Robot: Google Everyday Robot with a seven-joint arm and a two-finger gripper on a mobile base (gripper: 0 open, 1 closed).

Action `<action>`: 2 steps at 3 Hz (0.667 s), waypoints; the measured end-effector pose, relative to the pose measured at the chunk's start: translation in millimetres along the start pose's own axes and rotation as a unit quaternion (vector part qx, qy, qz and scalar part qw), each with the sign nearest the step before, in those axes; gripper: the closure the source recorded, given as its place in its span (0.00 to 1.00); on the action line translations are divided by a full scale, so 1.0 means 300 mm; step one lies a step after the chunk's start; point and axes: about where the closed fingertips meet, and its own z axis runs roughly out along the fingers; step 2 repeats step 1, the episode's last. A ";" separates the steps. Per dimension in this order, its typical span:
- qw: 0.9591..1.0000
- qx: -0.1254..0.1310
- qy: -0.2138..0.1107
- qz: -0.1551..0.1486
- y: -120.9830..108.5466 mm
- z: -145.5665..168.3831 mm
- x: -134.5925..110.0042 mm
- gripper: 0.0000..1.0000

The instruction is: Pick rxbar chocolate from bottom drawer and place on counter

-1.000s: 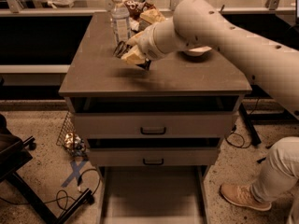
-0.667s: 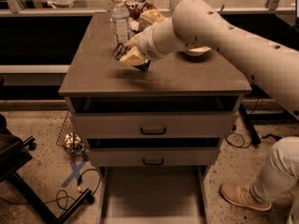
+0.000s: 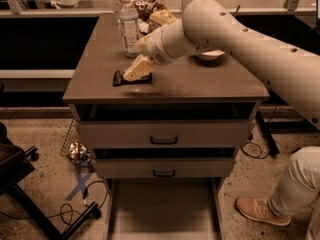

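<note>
The rxbar chocolate (image 3: 119, 78), a flat black bar, lies level at the surface of the counter (image 3: 200, 81), near its front left. My gripper (image 3: 136, 72) reaches in from the right and is open above the bar. The bottom drawer (image 3: 165, 209) is pulled out below the cabinet, and its pale floor shows nothing on it.
A clear water bottle (image 3: 129, 24) stands just behind the gripper. Snack bags (image 3: 156, 14) and a white bowl (image 3: 210, 55) sit at the back of the counter. A person's leg and shoe (image 3: 260, 210) are at the lower right. A chair base (image 3: 30, 194) and a wire basket (image 3: 75, 146) are at the left.
My gripper has opened and let go of the bar, which has come down from just above the counter to its surface. The bar now lies flat.
</note>
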 end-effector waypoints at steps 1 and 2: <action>1.000 -0.001 0.000 0.000 0.003 0.003 -0.002 0.00; 1.000 -0.001 0.000 0.000 0.003 0.003 -0.002 0.00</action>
